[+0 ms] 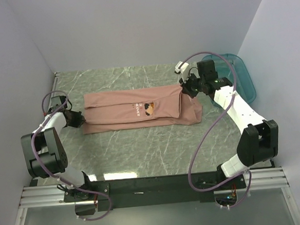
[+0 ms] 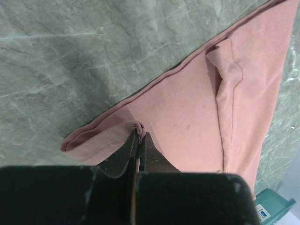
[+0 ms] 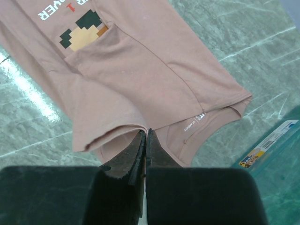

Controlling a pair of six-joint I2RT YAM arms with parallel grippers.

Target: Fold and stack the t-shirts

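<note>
Shirt: t-shirt (image 1: 134,111) lay folded, centre frame.
Writing: white "VER" (image 3: 50,11), upper left (rest cut off).
Left gripper (image 2: 139,135): pinched shut on hem.
Right gripper (image 3: 146,135): closed on shirt edge.

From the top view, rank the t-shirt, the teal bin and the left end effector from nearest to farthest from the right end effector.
1. t-shirt: its right end lies at the tips of the right end effector.
2. teal bin: off to the right, by the side wall.
3. left end effector: far left, at the shirt's other end.
</note>
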